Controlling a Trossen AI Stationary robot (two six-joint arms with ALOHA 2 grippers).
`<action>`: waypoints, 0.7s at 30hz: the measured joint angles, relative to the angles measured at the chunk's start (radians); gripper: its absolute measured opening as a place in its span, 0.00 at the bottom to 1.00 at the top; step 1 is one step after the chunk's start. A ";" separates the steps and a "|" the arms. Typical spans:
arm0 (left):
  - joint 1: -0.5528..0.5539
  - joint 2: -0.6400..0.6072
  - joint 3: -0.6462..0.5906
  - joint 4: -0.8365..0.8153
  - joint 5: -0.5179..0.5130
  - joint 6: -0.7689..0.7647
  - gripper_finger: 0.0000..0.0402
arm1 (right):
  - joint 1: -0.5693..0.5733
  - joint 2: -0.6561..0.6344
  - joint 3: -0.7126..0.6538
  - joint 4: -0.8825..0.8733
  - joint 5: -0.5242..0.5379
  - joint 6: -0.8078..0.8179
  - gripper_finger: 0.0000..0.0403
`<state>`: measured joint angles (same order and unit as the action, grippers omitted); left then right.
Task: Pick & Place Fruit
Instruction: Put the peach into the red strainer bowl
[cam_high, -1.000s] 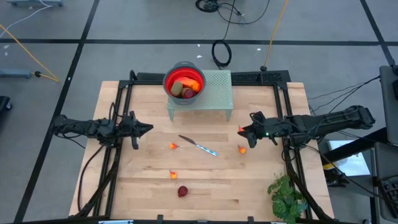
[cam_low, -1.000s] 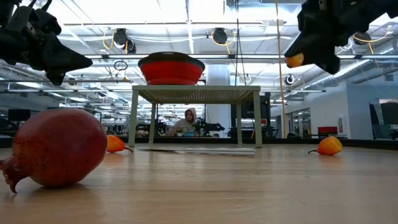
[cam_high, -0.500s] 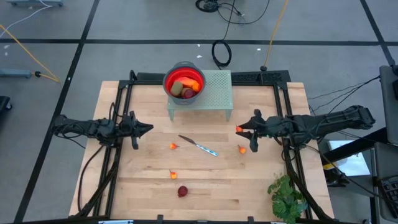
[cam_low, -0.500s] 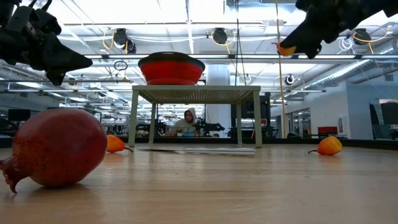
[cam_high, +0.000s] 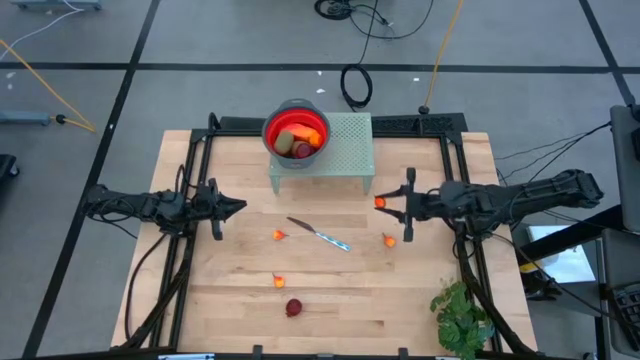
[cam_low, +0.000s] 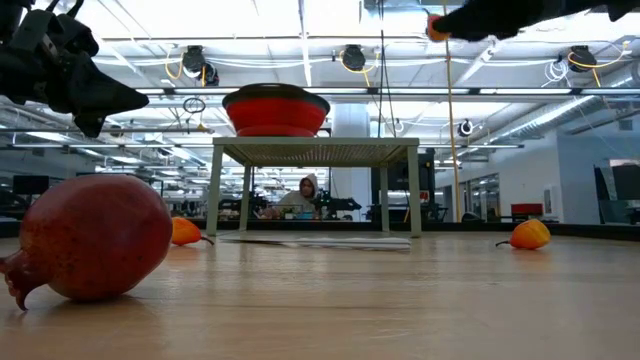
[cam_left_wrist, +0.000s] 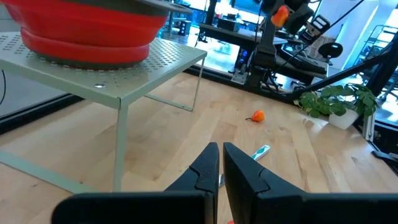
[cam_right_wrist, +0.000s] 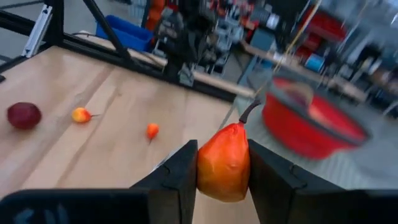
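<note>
Fruit in play is a small orange pepper-shaped piece (cam_right_wrist: 222, 163) with a dark curved stem, smooth and glossy, pinched at its sides in the right tool (cam_high: 386, 203) and held in the air above the bench (cam_high: 420, 300), stem pointing away from the wrist. The move ahead, as I judge it, turns on one relation: the red bowl (cam_high: 296, 130) sits on the pale green perforated stand (cam_high: 350, 150) at about ten o'clock from the right tool in the high view, near but not yet under it. That bowl already holds several pieces. The right arm is plainly the one with a load. The left tool (cam_high: 232, 207) hangs at nine o'clock of the bench, its fingers pressed together on nothing. Three tiny orange pieces (cam_high: 388, 239) and a dark red round fruit (cam_high: 293, 307) lie loose on the bench around a thin knife (cam_high: 320, 235).
</note>
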<state>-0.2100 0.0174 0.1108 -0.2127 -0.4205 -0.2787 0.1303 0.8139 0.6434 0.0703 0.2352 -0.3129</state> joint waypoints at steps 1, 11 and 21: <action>0.000 0.000 0.000 0.000 0.000 0.000 0.05 | 0.000 0.000 0.000 0.020 0.000 -0.029 0.28; 0.000 0.000 0.000 0.000 0.000 0.002 0.05 | 0.000 0.000 0.000 0.247 -0.003 -0.264 0.28; 0.000 0.000 0.000 0.000 0.000 0.003 0.05 | 0.000 0.000 0.000 0.367 -0.004 -0.413 0.29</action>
<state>-0.2096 0.0177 0.1108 -0.2127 -0.4206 -0.2761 0.1303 0.8139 0.6434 0.4373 0.2310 -0.7255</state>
